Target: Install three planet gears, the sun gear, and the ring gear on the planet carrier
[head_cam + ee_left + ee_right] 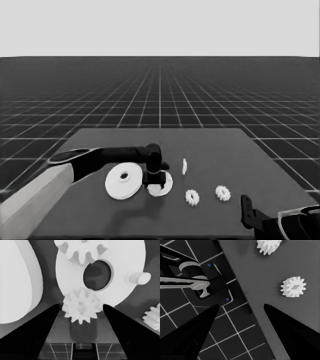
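My left gripper (154, 180) hangs over the smaller round part (164, 186) at mid-table, fingers open. Between the fingers in the left wrist view sits a small gear (81, 307) at the rim of the smaller round part (125, 255), both fingertips close beside its teeth. A second gear (82, 251) lies on that part beyond its dark hole, and a bare peg (139, 278) stands at one side. The larger round part (123, 182) lies just left of it. Two loose gears (192, 197) (222, 193) lie to the right. My right gripper (246, 209) waits open at the lower right.
A thin white piece (184, 166) stands on edge right of the smaller round part. In the right wrist view the two loose gears (293, 286) (268, 245) lie near the table's edge (247, 305), with dark machinery (205, 282) past it over the floor grid.
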